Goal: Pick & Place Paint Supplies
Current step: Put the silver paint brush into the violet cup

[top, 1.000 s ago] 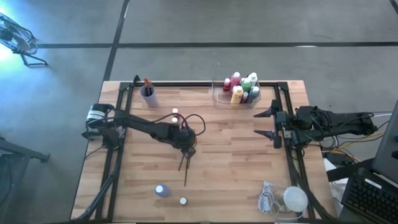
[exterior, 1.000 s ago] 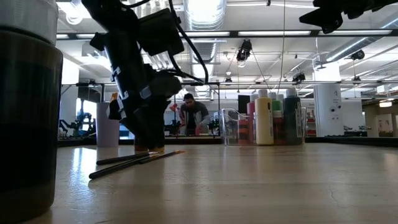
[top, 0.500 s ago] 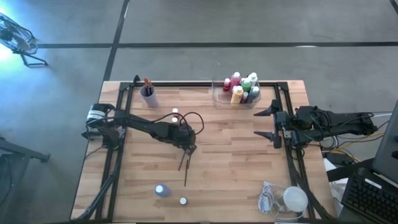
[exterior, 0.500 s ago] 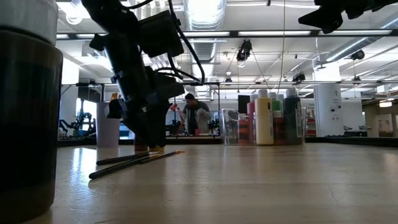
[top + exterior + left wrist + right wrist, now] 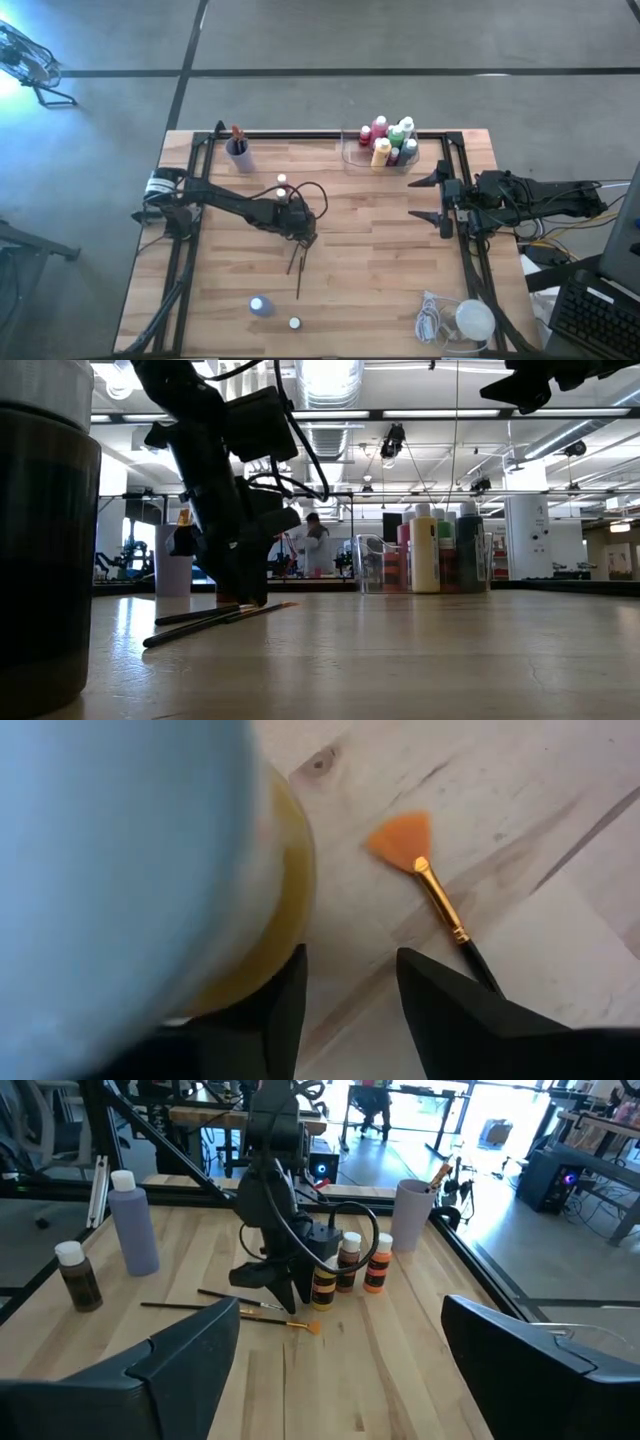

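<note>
High view showed the left gripper [image 5: 300,226] out over the middle of the worktop [image 5: 380,270], pointing down, close to a small cluster of bottles [image 5: 283,187]. Its own wrist camera showed the two fingers [image 5: 285,1010] parted, bare wood between them, clasping nothing. A yellow bottle [image 5: 275,910] stood right against one finger, outside the gap. An orange fan brush [image 5: 428,880] lay flat on the wood just beyond the fingertips. From the right wrist, that yellow bottle [image 5: 322,1288] stood upright, with a brown one [image 5: 347,1270] and an orange one [image 5: 377,1270] just behind it.

More brushes [image 5: 297,265] lay loose on the wood just in front of the gripper, toward the front edge. A purple bottle [image 5: 259,306] and a small brown bottle [image 5: 294,323] stood near the front edge. Several bottles [image 5: 390,142] were packed in the tray [image 5: 350,155] at the back edge, and a cup [image 5: 238,155] stood near the back left corner.

The right gripper [image 5: 438,200] hung at the right edge, fingers spread wide and empty.
</note>
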